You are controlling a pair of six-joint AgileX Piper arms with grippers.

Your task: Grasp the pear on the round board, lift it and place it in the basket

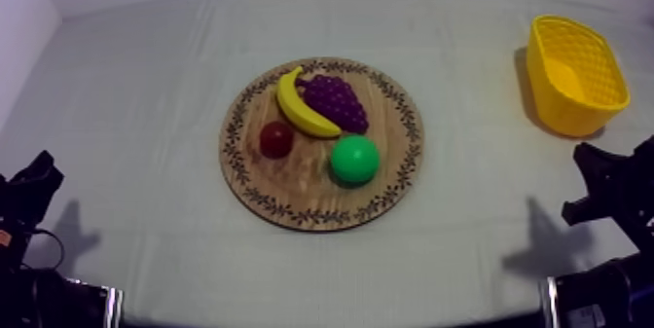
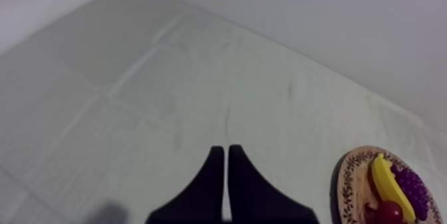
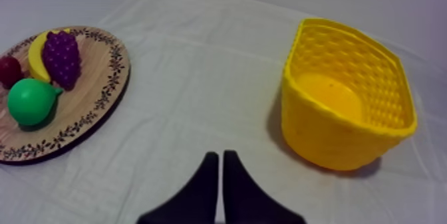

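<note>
The left fingers (image 2: 221,157) are lying clenched together in a narrow black wedge with nothing between them, hanging over bare grey-white cloth surface (image 1: 146,79). Ahead of them and off to their right, the round wooden board with a dark leaf-patterned rim (image 1: 292,181) is lying flat on the surface, well apart from them.

On the board, the curved yellow banana (image 1: 297,108) is lying at the far side, and the purple bunch of grapes (image 1: 336,100) is pressing against its right flank. The small red fruit (image 1: 276,139) is sitting just nearer than the banana, touching or almost touching it. The smooth green pear (image 1: 354,160) is resting on the board's near right part, just in front of the grapes and to the right of the red fruit, with a gap of bare wood between the two. Neither pair of fingers is touching it.

The yellow basket with lattice walls (image 3: 332,140) is standing upright on the surface, well to the right of the board, its hollow showing only its own yellow floor.

The right fingers (image 3: 215,160) are likewise pressed shut on nothing, hovering over the cloth. The basket is sitting ahead of them to their right, the board and pear ahead to their left, each well apart from the tips.
</note>
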